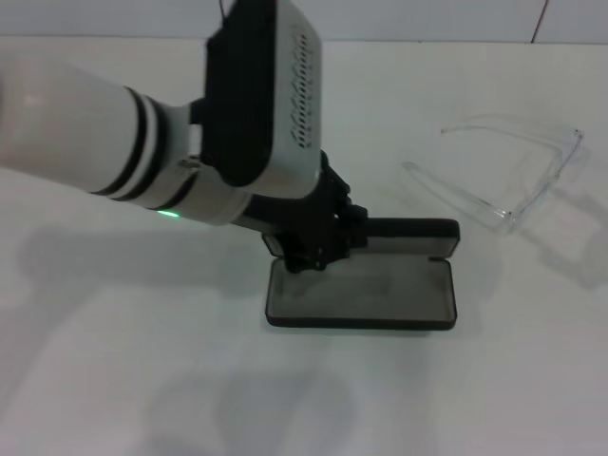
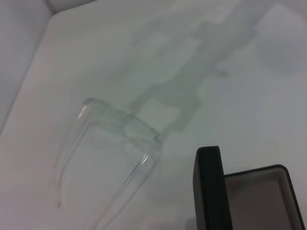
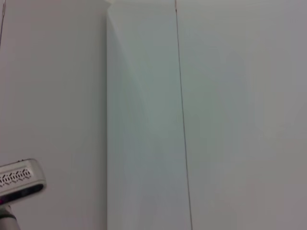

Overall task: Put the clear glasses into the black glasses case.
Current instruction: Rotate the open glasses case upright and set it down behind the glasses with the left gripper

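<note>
The black glasses case (image 1: 380,293) is held open above the middle of the table, its grey lining up and its lid (image 1: 410,230) raised along the far side. My left gripper (image 1: 313,252) holds the case at its far left corner, where lid and tray meet; its dark fingers blend into the case. The clear glasses (image 1: 543,179) lie unfolded on the table to the far right of the case, apart from it. In the left wrist view the clear glasses (image 2: 120,122) rest beyond the lid edge of the black glasses case (image 2: 259,191). My right gripper is out of view.
The white table (image 1: 142,380) carries only the glasses. A pale wall runs along the table's far edge (image 1: 427,40). The right wrist view shows only white wall panels and part of the left arm's wrist housing (image 3: 19,179).
</note>
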Tool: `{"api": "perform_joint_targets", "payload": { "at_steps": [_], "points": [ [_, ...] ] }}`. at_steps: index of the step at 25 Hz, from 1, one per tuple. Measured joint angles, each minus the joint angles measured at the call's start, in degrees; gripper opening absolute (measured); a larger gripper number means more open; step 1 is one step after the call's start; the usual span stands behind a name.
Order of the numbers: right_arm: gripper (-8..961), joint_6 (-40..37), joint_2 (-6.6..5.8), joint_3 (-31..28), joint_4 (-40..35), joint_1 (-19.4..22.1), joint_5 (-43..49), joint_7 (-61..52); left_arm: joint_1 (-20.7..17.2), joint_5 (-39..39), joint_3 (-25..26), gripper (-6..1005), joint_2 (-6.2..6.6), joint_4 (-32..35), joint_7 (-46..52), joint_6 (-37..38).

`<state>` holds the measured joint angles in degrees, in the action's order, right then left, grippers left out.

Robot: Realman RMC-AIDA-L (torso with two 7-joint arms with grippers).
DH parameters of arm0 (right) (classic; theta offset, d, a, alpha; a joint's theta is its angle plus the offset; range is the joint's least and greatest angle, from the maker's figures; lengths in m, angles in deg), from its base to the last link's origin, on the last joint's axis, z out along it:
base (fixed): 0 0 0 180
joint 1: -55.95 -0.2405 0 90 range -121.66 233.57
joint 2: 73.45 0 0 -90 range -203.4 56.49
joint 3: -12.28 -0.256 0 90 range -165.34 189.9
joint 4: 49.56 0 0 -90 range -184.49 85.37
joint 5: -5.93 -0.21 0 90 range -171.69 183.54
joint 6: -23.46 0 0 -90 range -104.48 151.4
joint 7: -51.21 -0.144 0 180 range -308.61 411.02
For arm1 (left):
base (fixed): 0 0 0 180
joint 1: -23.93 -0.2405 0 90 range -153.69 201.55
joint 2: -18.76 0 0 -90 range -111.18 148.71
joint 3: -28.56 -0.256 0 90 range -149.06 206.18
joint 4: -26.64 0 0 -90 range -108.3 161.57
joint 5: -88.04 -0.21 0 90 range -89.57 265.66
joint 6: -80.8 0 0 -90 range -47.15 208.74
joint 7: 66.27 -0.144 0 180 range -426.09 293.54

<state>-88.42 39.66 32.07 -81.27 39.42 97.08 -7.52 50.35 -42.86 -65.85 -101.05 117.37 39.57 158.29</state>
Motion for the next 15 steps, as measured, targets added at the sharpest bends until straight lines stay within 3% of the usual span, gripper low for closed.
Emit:
{"api": "perform_joint_targets", "payload": {
  "at_steps": [6,15],
  "points": [
    [723,-0.08,-0.08,-0.57,1.05,0.62,-0.73,-0.05,2.69,1.8,-0.79,205,-0.14,-7.21,-4.49,-6.15],
    [718,-0.14,-0.43,-1.31,2.08,1.43,-0.81,-0.08,2.88,0.68,-3.96,205,-0.18,-10.29,-4.88,-11.66]
  ]
}}
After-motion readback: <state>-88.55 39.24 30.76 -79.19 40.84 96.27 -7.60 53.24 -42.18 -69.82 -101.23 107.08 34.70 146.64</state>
